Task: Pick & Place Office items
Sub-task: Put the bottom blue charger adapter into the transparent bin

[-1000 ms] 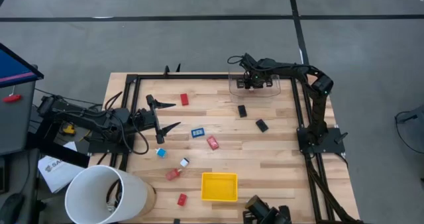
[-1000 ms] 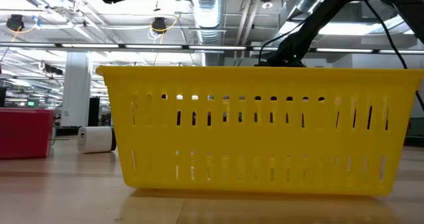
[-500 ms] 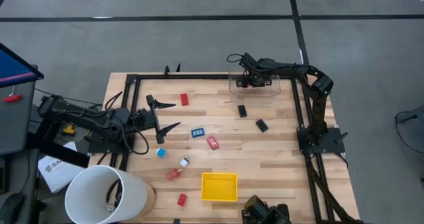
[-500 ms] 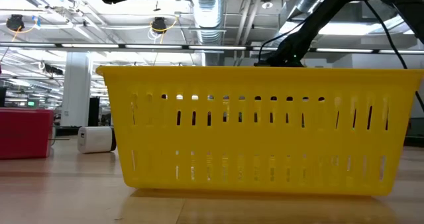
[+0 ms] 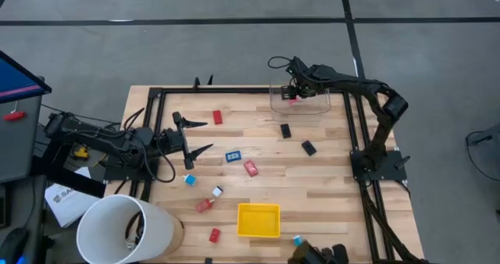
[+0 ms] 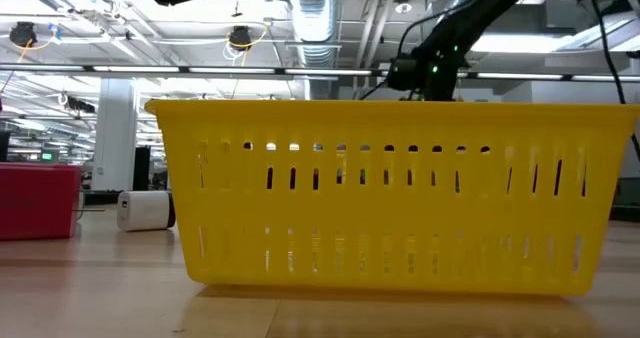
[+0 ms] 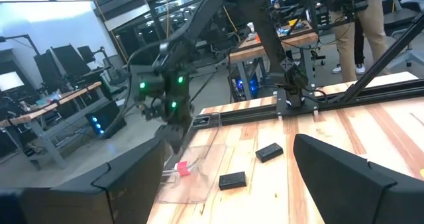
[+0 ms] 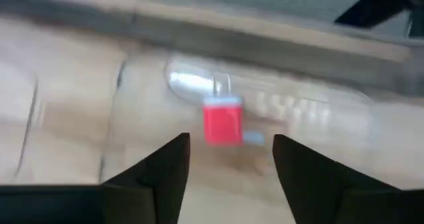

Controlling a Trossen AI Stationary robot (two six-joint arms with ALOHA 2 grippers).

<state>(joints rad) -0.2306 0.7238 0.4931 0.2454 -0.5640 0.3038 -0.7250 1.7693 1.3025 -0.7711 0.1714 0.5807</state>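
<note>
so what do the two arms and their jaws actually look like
Both arms are dark, nearly black, and slim-jointed. The left gripper ends in two long, pointed black fingers. The right gripper is a compact black block with green indicator lights glowing on its wrist housing, and thin black cables loop alongside its arm. No markings can be made out.

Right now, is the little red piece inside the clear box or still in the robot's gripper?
Inside. The red piece lies in the clear box, and the right gripper hangs above it, open and empty.
</note>
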